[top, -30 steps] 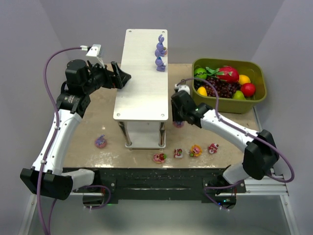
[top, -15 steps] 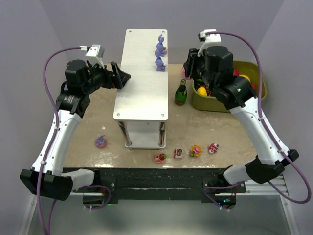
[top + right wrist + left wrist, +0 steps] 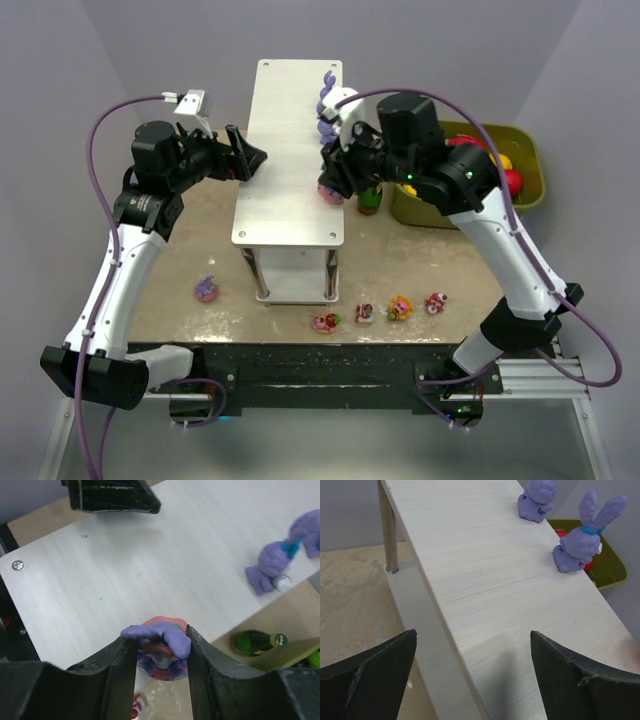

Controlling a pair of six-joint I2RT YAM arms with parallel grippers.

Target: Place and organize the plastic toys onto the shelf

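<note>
The right gripper [image 3: 160,650] is partly closed, its two fingers pressed against either side of a purple bunny [image 3: 159,641] on a pink base, which it holds over the right-hand edge of the shelf [image 3: 125,565] top board; whether the base touches the board cannot be told. Farther along that same edge from this hand, two more bunnies [image 3: 580,540] stand on the board. Just below and to the outer side of the fingers a green bottle [image 3: 255,642] stands on the table [image 3: 190,250], with the olive bin [image 3: 528,200] beyond it. Across the board, the left gripper [image 3: 472,635] has its jaws spread wide and empty beside the board's left edge. Five small toys [image 3: 400,307] lie on the table nearer the arm bases
</note>
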